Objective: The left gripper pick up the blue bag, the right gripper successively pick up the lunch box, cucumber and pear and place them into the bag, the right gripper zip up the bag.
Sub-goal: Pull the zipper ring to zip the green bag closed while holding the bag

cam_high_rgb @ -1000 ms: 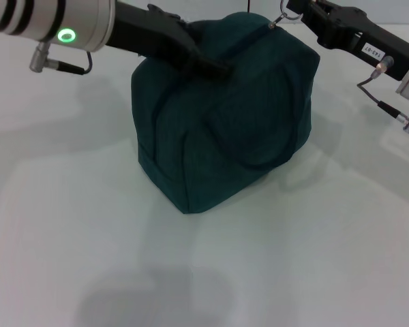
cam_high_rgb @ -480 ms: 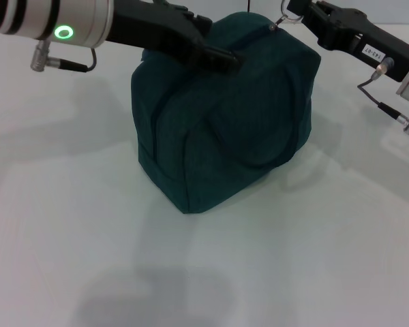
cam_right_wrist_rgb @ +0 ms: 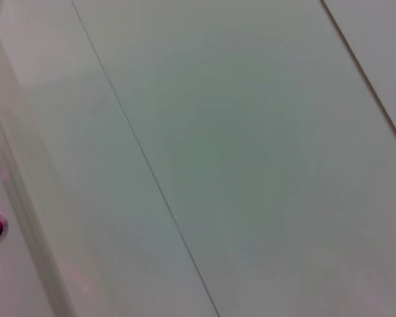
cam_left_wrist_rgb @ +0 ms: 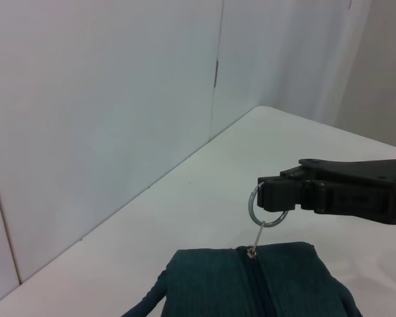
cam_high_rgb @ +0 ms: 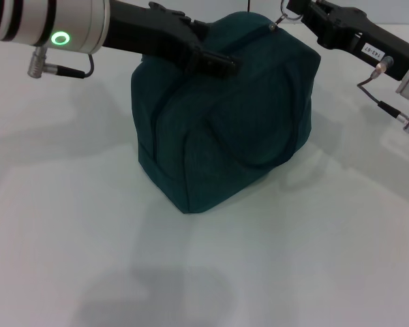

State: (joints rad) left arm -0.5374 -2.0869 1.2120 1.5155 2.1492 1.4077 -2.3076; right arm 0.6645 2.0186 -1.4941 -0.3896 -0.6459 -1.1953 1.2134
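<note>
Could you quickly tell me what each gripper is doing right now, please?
Left gripper: over the blue bag's top; open, holding nothing.
Right gripper: shut on the zipper ring.

The blue bag [cam_high_rgb: 221,116] stands upright on the white table, upper middle of the head view, dark teal fabric, blocky. Its top zipper [cam_left_wrist_rgb: 254,284] looks closed, the ring pull [cam_left_wrist_rgb: 265,212] lifted at the far end.

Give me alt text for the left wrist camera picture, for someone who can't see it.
The right gripper holds the metal ring zipper pull just above the closed top of the blue bag. The zipper runs along the middle of the bag's top. Behind are a white table and a pale wall.
</note>
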